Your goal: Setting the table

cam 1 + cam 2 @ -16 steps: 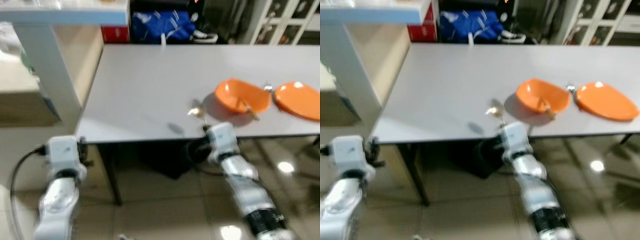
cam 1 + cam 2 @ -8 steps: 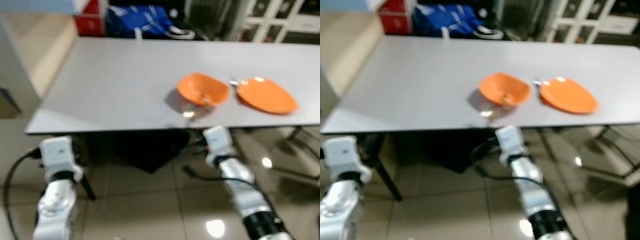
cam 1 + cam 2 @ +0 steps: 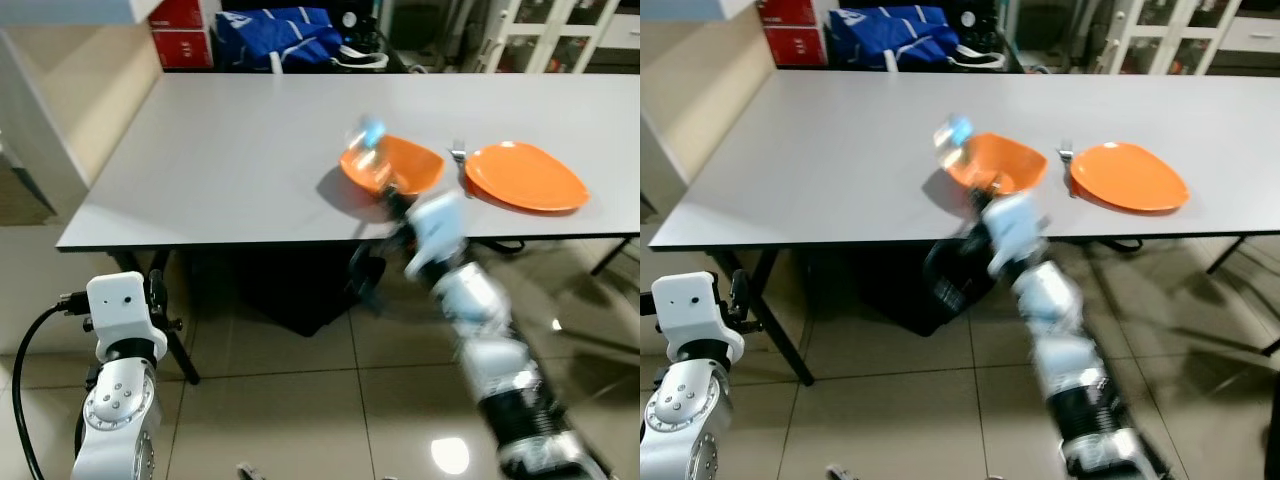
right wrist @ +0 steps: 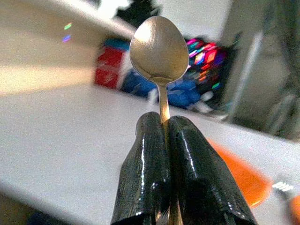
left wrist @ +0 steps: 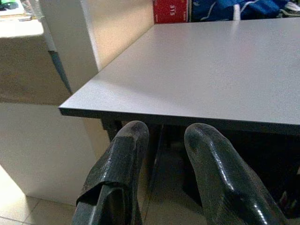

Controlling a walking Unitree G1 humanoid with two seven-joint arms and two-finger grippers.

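Note:
My right gripper (image 4: 166,122) is shut on the handle of a metal spoon (image 4: 158,54), which stands upright above its fingers. In the eye views the right arm is raised and blurred, with the right gripper (image 3: 392,195) at the table's near edge just in front of an orange bowl (image 3: 400,163). The spoon (image 3: 368,135) shows as a blur over the bowl's left rim. An orange plate (image 3: 525,177) lies right of the bowl, with a fork (image 3: 460,153) between them. My left gripper (image 5: 164,136) hangs open below the grey table's (image 5: 201,70) corner.
A white counter or shelf unit (image 3: 60,110) stands left of the table. A red box (image 3: 180,18) and a blue bag (image 3: 275,30) sit behind the far edge. A dark object (image 3: 300,290) lies under the table on the tiled floor (image 3: 280,410).
The right arm has swung up from below the table edge, lifting the spoon to beside the bowl. The camera has shifted. The left arm still hangs low.

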